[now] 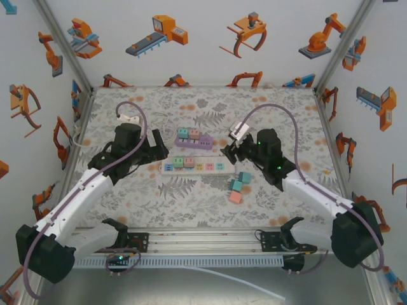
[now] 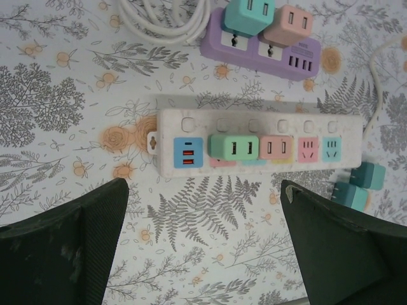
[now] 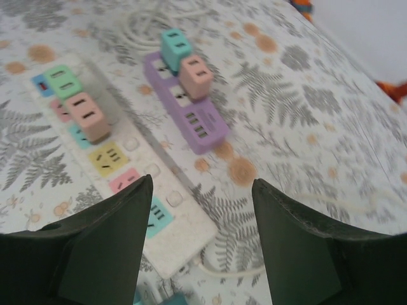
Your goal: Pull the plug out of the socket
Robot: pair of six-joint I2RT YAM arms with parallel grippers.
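The white strip (image 1: 203, 166) lies across the middle of the table (image 1: 191, 203). Two plugs sit side by side in it toward its left end: a green plug (image 2: 233, 147), and a pink plug (image 2: 275, 147) just to its right. Both are seated in their sockets. The sockets further right on the strip are bare.

The left gripper (image 2: 203, 187) hovers at the strip's left end. Its jaws are spread wide with nothing between them, and it is clear of the plugs.

The right gripper (image 3: 202, 184) is at the strip's right end, well apart from the two plugs. Its fingers (image 3: 102, 254) stand apart and grasp nothing. The wrist view is soft, but they are well above the strip, not touching it.

Behind the white strip lies a purple strip (image 2: 213, 44), which carries a teal plug (image 2: 249, 14) and a peach plug (image 2: 288, 24). A white cord (image 2: 165, 28) is coiled beside it. Three loose plugs (image 1: 236, 185) lie on the table just in front of the white strip's right end.
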